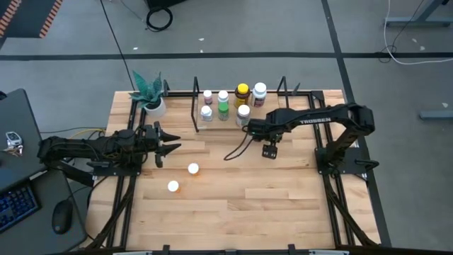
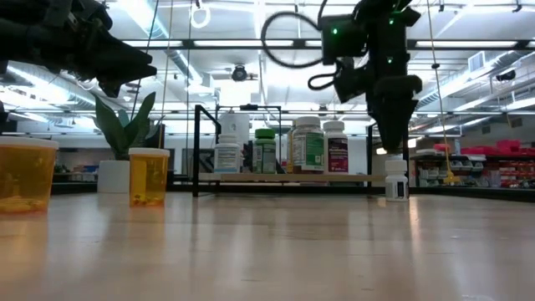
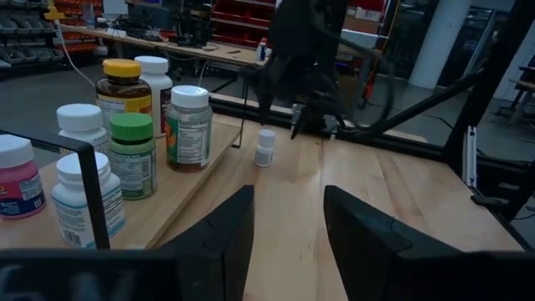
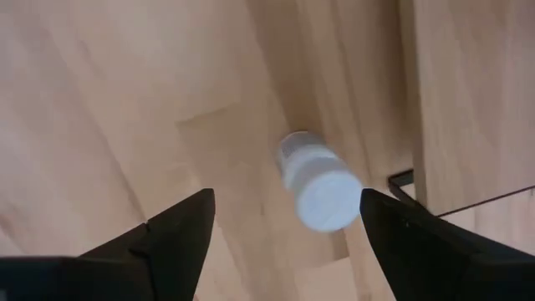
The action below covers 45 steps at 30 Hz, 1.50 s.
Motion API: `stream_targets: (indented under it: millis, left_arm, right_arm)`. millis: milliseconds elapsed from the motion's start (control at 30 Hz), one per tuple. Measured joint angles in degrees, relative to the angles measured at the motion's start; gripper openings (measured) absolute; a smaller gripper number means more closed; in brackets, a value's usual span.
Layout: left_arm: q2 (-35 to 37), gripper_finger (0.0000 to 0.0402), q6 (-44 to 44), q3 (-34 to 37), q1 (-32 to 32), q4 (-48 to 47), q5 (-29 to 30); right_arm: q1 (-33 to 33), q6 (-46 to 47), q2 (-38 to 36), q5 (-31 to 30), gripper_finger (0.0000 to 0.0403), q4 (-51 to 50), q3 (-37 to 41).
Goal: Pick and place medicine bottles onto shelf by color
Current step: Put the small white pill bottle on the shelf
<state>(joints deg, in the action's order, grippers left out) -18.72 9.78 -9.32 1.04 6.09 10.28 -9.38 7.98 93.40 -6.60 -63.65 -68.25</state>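
My left tool [image 1: 168, 144] is waiting partly open and empty over the worktop [image 1: 241, 198]. Two orange bottles [image 1: 192, 168] are standing in front (shelf [image 1: 212, 126] holding seven). My right tool [image 4: 284, 221] is hovering, spread, above a small white bottle [image 4: 316, 181].

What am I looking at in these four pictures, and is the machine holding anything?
Two dark robot arms work at a wooden table. One picture looks down from above, one looks level across the tabletop, and two come from cameras on the arms' wrists. On the shelf stand several medicine bottles. Two orange bottles stand on the table in front. The right gripper hangs open above a small white bottle beside the shelf, holding nothing. The left gripper, also open and empty, waits at the table's left, near a potted plant.
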Motion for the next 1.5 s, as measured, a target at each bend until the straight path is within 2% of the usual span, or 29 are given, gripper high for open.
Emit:
stream_targets:
  millis: [400,800,1200,1333,1500]
  left_arm:
    - [0.0,0.0142,0.0,0.0,0.0,-0.1,0.0]
    - [0.0,0.0153,0.0,0.0,0.0,-0.1,0.0]
    - [0.0,0.0144,0.0,0.0,0.0,-0.1,0.0]
    - [0.0,0.015,0.0,0.0,0.0,-0.1,0.0]
    - [0.0,0.0153,0.0,0.0,0.0,-0.1,0.0]
  right_arm:
    - [-3.4,-4.0,0.2,0.7,0.0305,0.2,0.0]
    - [-4.4,-7.0,0.2,1.9,0.0305,1.9,0.1]
    - [-4.3,-8.2,0.3,-0.8,0.0305,5.3,6.2]
    - [-4.3,-8.2,0.3,-0.8,0.0292,6.3,7.4]
    - [-4.2,-8.2,0.3,-0.8,0.0257,9.2,8.8]
